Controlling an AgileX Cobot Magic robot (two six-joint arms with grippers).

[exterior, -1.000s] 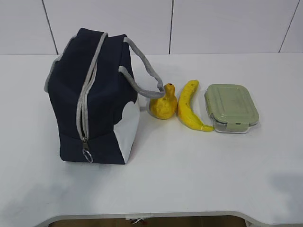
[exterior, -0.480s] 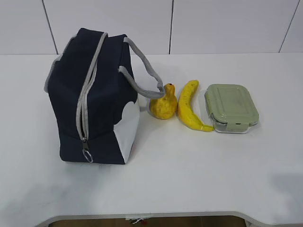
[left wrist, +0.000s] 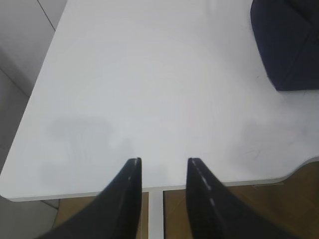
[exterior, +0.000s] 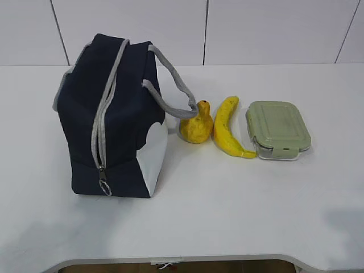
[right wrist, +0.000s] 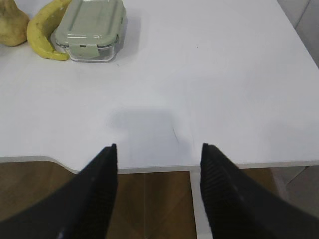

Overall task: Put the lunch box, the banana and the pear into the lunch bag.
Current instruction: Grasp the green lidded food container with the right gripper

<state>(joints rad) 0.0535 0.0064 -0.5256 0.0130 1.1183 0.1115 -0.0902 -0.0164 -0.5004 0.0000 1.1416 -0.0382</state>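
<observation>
The navy lunch bag (exterior: 111, 122) stands at the left of the white table with its grey zipper undone; its corner shows in the left wrist view (left wrist: 289, 40). To its right lie the pear (exterior: 196, 125), the banana (exterior: 227, 128) and the green-lidded lunch box (exterior: 278, 129), side by side. The right wrist view shows the pear (right wrist: 11, 22), banana (right wrist: 45, 30) and lunch box (right wrist: 89, 27) at its top left. My left gripper (left wrist: 163, 160) is open and empty over the table's front edge. My right gripper (right wrist: 158, 146) is open and empty over the front edge, well short of the lunch box.
The table's front edge (exterior: 182, 259) has a curved cut-out, with brown floor below it (right wrist: 149, 209). A white tiled wall (exterior: 227, 28) stands behind the table. Neither arm shows in the exterior view.
</observation>
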